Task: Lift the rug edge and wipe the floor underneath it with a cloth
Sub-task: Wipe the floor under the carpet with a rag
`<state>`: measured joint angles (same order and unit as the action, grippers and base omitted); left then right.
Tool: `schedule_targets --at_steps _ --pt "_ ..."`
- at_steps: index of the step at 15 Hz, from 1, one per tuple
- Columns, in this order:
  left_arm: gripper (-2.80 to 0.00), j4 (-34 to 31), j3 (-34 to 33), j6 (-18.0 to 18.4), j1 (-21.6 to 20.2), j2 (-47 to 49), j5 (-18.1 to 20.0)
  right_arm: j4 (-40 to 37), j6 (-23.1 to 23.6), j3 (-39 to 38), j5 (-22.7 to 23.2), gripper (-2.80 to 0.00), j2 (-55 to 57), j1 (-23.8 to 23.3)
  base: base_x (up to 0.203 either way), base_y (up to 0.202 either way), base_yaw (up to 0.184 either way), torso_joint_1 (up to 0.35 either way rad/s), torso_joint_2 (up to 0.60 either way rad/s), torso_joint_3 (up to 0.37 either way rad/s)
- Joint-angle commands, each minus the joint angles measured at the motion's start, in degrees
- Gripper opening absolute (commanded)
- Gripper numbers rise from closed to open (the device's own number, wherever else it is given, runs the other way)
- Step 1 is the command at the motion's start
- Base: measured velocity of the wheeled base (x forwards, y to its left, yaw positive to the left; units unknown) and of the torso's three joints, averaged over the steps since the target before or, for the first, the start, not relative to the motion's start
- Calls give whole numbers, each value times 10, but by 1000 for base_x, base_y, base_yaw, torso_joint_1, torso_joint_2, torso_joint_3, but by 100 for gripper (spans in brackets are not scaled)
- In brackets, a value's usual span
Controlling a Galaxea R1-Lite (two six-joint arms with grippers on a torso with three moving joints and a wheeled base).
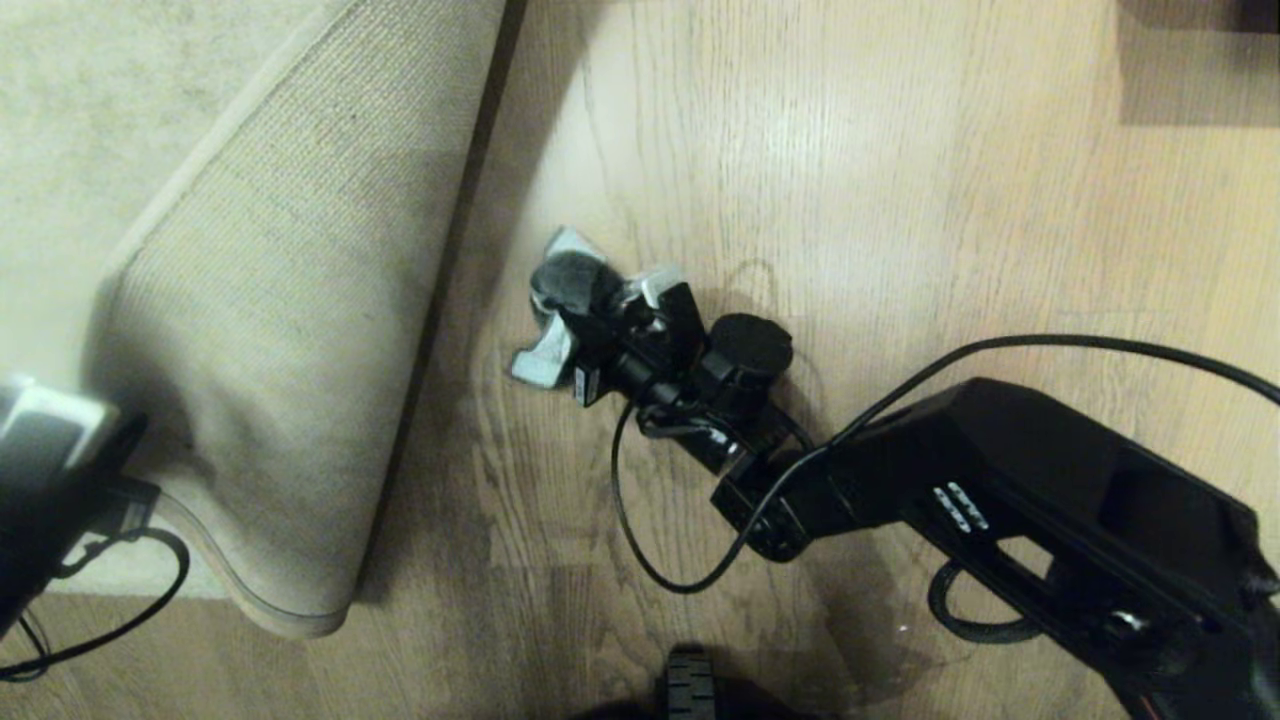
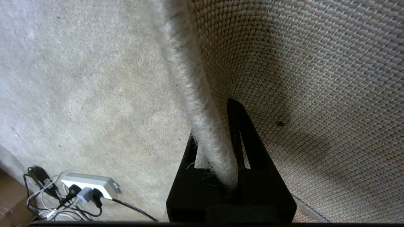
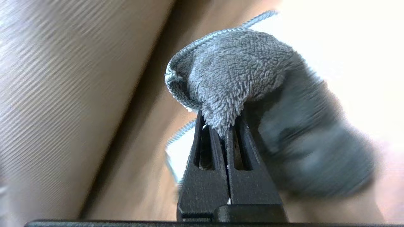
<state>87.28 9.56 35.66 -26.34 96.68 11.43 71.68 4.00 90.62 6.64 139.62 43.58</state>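
Left gripper point(image 2: 217, 148): low at the far left in the head view, black jaws pinched narrow on the rug's border, one finger on the pile side, one on the backing.
Rug edge point(image 1: 300, 380): border of a pale grey-beige short-pile rug, raised and folded back so its tan coarse-woven backing faces up; the lifted flap stands over the planks, casting a dark shadow along its right side.
Power strip point(image 2: 90, 186): white, with plugs and tangled cables, lying on the rug pile in the left wrist view.
Floor point(image 1: 900, 200): light brown wood-grain planks with a slight sheen, bare to the right of the flap.
Cloth point(image 1: 572, 285): small dark grey fluffy rag with lighter edging, bunched on the planks just right of the lifted flap.
Right gripper point(image 3: 226, 132): black fingers closed tight on a fold of the cloth, reaching in from the lower right.
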Motion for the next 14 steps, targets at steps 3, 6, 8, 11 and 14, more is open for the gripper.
schedule_targets --at_steps 3,6,8,11,14 --pt "-280 27 -14 1 0 -8 1 -8 0 56 -7 -280 -1 -24 0 0 0 0 0 0" --pt "-280 27 -28 2 0 -14 1 -19 0 80 -16 -280 -24 -25 0 0 0 0 0 0" --pt "-280 27 -36 2 -1 -19 1 -33 1 111 -25 -280 -31 -25 0 0 0 0 0 0" --pt "-280 27 -44 0 -3 -22 1 -81 2 176 -27 -280 -36 -24 0 0 0 0 0 0" --pt "-280 27 -43 -3 -3 -24 1 -83 3 167 -42 -280 -39 2 0 0 0 0 0 0"
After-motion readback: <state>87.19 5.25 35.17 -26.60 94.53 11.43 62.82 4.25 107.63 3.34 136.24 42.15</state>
